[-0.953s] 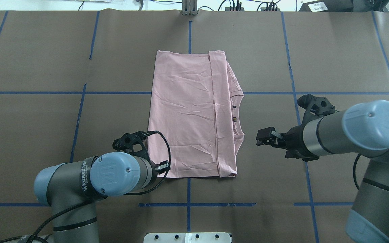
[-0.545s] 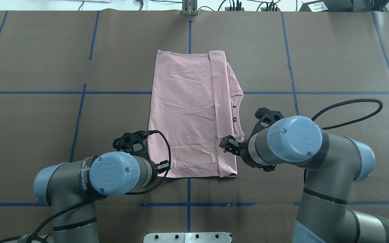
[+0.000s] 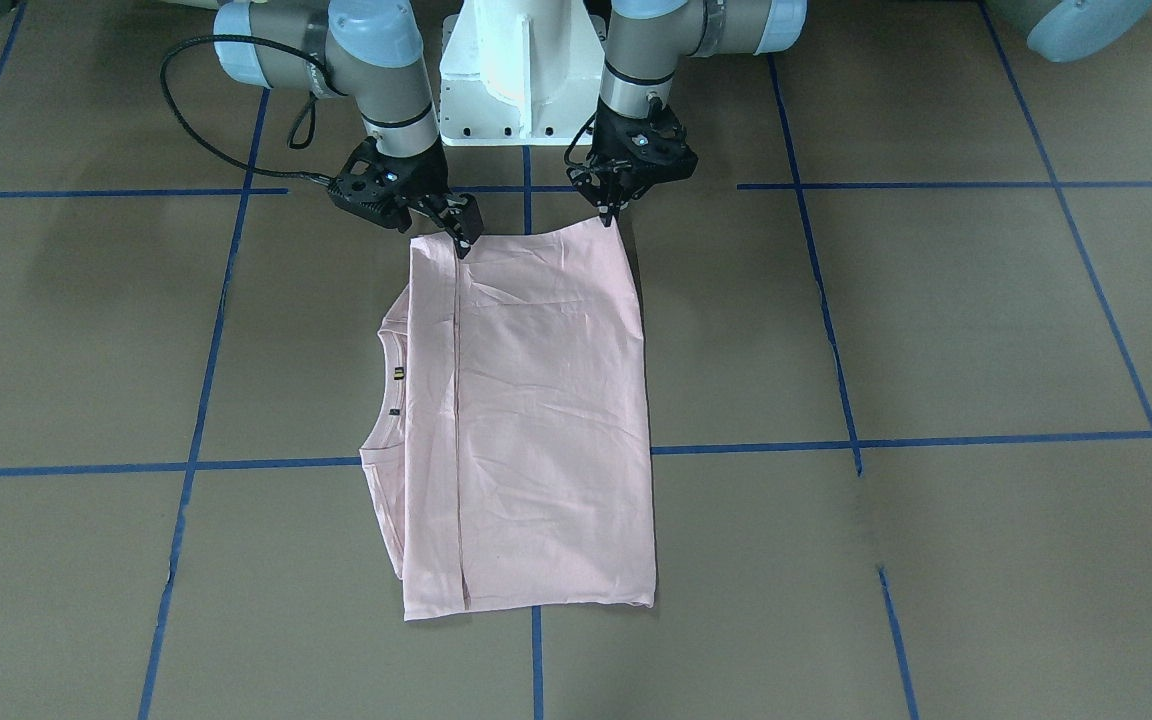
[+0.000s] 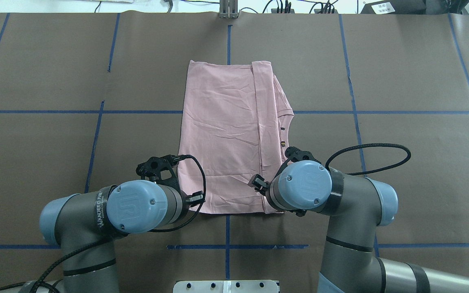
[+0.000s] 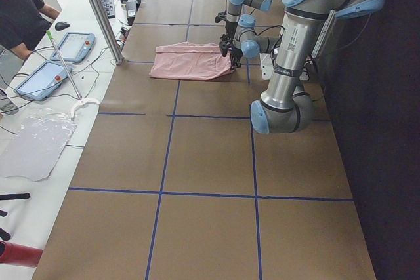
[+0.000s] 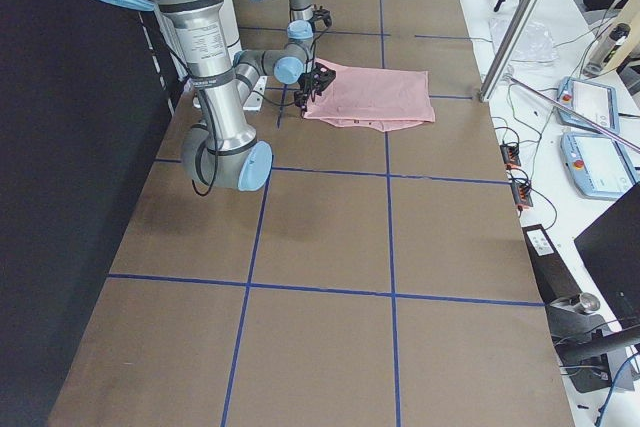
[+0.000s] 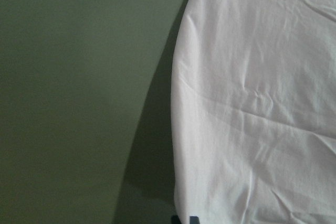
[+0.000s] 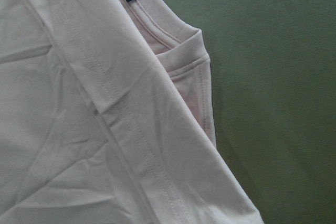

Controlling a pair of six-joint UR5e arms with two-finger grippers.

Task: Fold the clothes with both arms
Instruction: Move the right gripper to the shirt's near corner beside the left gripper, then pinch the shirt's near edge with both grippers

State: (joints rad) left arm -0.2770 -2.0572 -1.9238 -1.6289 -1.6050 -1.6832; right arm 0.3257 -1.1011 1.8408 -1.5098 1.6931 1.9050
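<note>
The pink T-shirt [image 4: 222, 138] lies folded flat mid-table [image 4: 55, 81], soft, light and floppy, so I'd pinch its robot-side corners, where my left gripper [image 3: 609, 212] and right gripper [image 3: 462, 238] sit, the left closed, though I can't tell whether the right is.

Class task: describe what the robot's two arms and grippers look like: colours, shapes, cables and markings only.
Both the left arm and right arm are grey-silver tubes with rounded light blue joint caps bearing a logo. A black band on the left arm carries white lettering. Looping black braided cables run to each wrist. The left gripper and right gripper are black, angular and two-fingered.
</note>
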